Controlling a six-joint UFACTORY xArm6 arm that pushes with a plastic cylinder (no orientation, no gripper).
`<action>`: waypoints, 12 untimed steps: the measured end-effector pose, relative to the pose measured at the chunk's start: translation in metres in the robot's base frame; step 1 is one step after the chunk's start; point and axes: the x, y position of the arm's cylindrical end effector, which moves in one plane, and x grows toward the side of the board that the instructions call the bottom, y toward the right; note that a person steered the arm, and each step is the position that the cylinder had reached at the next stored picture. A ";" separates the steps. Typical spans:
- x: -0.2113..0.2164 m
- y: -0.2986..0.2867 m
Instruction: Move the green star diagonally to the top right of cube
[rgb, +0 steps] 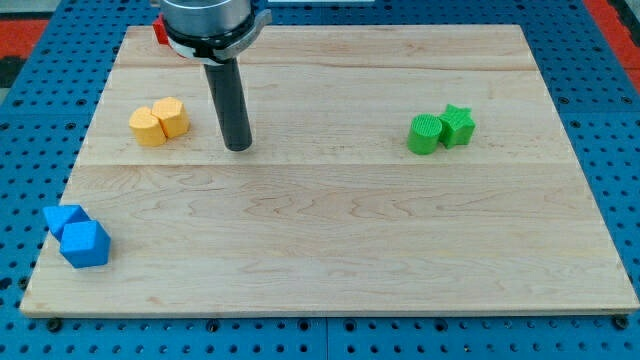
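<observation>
The green star (458, 125) lies at the view's right, touching a green round block (425, 134) on its left. A blue cube (85, 243) sits at the view's bottom left, touching a blue triangular block (63, 218) above it. My tip (238, 147) rests on the board in the upper left part, just right of the two yellow-orange blocks and far left of the green star.
Two yellow-orange blocks (159, 122) touch each other at the view's left. A red block (160, 32) shows partly behind the arm at the top edge. The wooden board (330, 240) lies on a blue pegboard surface.
</observation>
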 end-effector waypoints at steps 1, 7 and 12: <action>0.000 0.000; 0.000 0.019; 0.000 0.038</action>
